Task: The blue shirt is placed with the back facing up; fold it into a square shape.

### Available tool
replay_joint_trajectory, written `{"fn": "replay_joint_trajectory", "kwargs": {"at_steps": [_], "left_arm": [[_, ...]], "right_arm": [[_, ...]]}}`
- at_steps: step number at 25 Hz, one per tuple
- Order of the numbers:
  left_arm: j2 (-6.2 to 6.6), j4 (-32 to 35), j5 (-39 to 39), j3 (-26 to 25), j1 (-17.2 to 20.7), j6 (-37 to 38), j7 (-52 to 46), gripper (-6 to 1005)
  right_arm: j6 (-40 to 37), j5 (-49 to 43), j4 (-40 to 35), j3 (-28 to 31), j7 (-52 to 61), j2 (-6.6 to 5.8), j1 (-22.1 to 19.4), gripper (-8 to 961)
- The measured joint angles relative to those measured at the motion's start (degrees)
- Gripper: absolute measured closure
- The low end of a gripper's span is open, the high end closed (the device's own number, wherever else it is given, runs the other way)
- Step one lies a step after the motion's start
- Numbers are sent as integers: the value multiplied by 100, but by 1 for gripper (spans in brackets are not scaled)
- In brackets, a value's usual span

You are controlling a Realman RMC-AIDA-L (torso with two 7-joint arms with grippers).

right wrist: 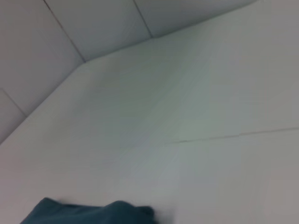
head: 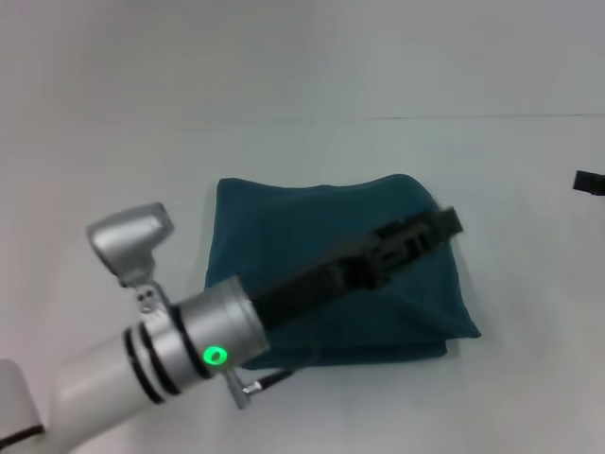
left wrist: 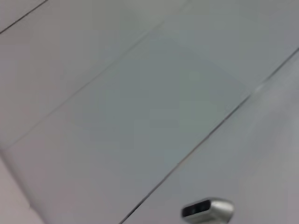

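The blue shirt (head: 284,236) lies folded into a compact, roughly square bundle in the middle of the white table (head: 113,161), plain side up, with no lettering showing. Its front right corner sticks out a little. My left arm reaches in from the lower left across the shirt, and its black left gripper (head: 444,225) hangs over the shirt's far right part. My right gripper (head: 588,182) shows only as a small black tip at the right edge, away from the shirt. A strip of the shirt (right wrist: 88,212) also shows in the right wrist view.
The table's back edge meets a pale wall (head: 302,57). The left wrist view shows only pale panels with seams and a small silver camera-like housing (left wrist: 208,210). White table surface (right wrist: 187,116) fills the right wrist view.
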Motion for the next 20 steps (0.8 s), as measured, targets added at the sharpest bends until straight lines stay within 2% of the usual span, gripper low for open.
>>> {"fn": "replay_joint_trajectory", "kwargs": {"at_steps": [7,12,16,20], "left_arm": [[31,1605,-23,12,678,388,-543,318],[56,2681,-52,-8,1012,280,-628,242],[59,3079,-54,-99,1104,-68,-676,181],[75,3252,-57,-229,1074,-904,-998,151]], "right_arm": [[-175,-13,193,-364,878,35,241,33],[-156,-14,590,-421,1267,47,530,33],[69,-17,870,-524,1513,62,709,33],[138,-18,923,-572,1613,150,821,33]]}}
